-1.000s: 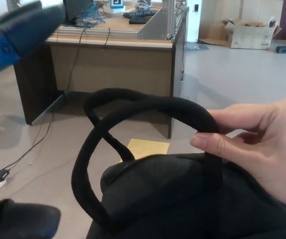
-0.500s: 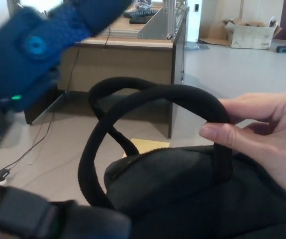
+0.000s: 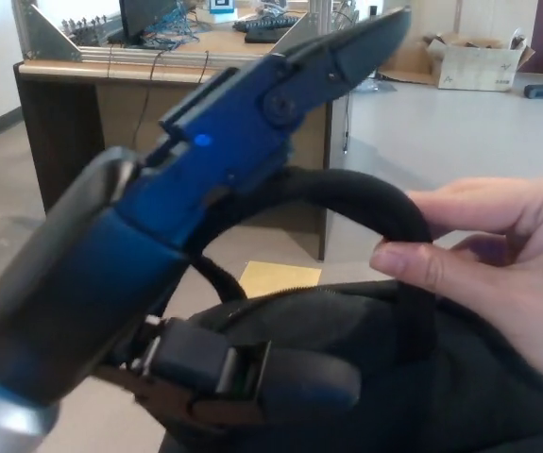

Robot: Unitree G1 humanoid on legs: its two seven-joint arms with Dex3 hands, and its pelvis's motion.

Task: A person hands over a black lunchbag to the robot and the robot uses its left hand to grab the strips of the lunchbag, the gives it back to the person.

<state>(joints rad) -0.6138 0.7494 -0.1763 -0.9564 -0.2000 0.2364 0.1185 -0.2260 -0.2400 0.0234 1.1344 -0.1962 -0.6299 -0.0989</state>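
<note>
**Left robot hand threading the strap loop**

The blue-and-black left robot hand (image 3: 252, 217) fills most of the head view, its blue upper finger (image 3: 347, 57) reaching up and away over the loop and a thick black lower finger (image 3: 290, 377) lying below against the bag. Its fingers stand wide apart, closed on nothing yet. The soft black fabric lunchbag (image 3: 422, 377) sits just under and beside the robot hand, low in the view and held up in the air, its body running sideways from the hand toward the person. The padded black strips (image 3: 375, 203) arch upward from the bag, the arch running across the view, passing behind the blue finger. A person's hand (image 3: 498, 264) pinches the strips on the far side of the robot hand.

To do this step well, I judge the fingers should go fully through the arch so both strips lie between them, then close before the person lets go.
</note>
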